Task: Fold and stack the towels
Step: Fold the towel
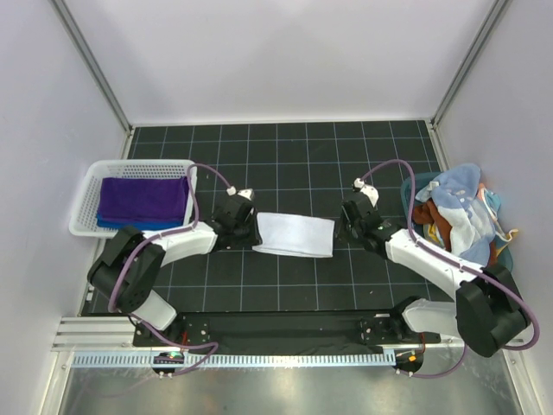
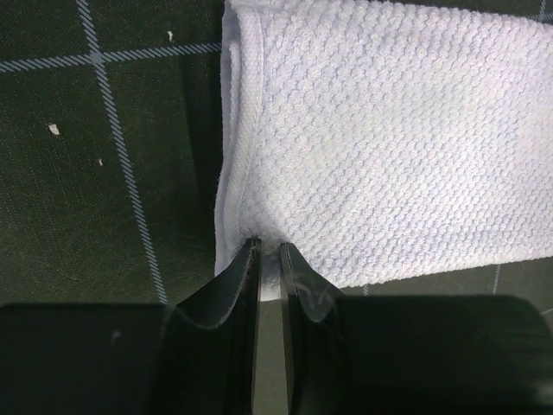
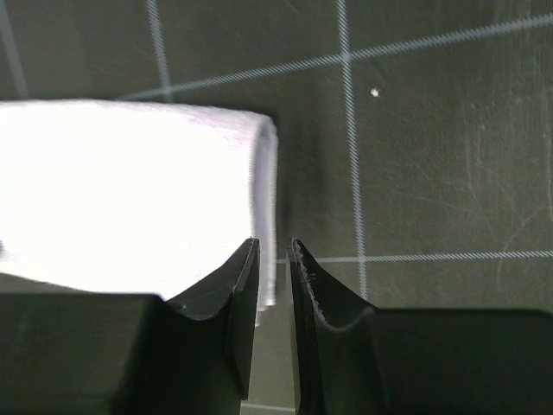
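The left arm [image 1: 164, 246] and right arm [image 1: 432, 264] had white shells on their links, bulky black joint housings, and a lilac cable [image 1: 389, 163] running along each. The left gripper [image 2: 269, 245] and right gripper [image 3: 275, 244] each bore two black, tapering fingers [image 2: 229, 294].

You're getting soft, even light from above in the top view, with only faint shadows showing. In your right wrist view the towel [image 3: 130, 190] is blowing out to flat white, and the fingers [image 3: 232, 298] are blurring near both wrist lenses.
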